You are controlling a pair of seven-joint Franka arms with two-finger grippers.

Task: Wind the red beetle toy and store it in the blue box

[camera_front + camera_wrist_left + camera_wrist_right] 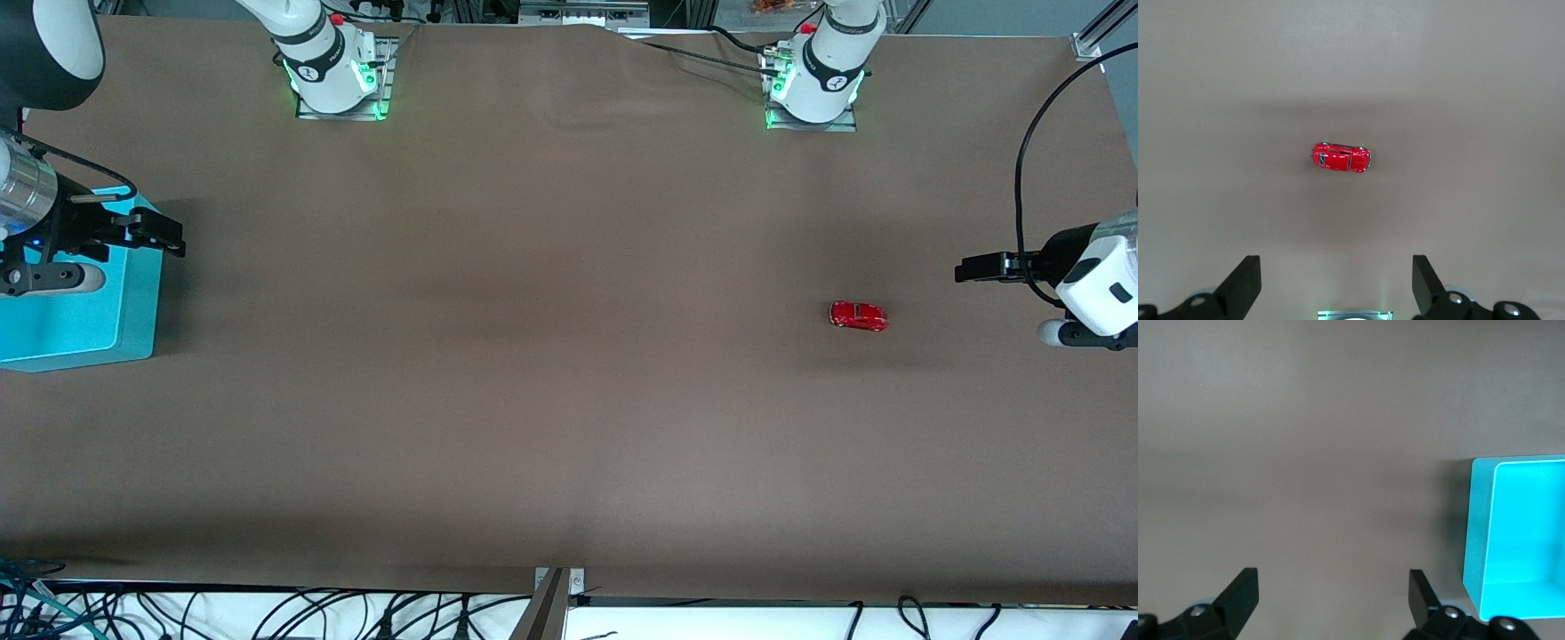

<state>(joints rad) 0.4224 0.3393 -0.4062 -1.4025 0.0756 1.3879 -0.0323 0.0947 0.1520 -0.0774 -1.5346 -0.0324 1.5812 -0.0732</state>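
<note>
On brown matte table [533,356], glossy rounded red beetle toy [859,316] – both pincers spread, seemingly empty.

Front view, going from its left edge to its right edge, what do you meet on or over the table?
Light cyan plastic box with the right claw open above it → bare brown table → tiny glossy red beetle toy car → left claw, open.

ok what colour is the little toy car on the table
The tiny glossy beetle toy car is bright red with dark windows, clearest in the left wrist view.
</note>
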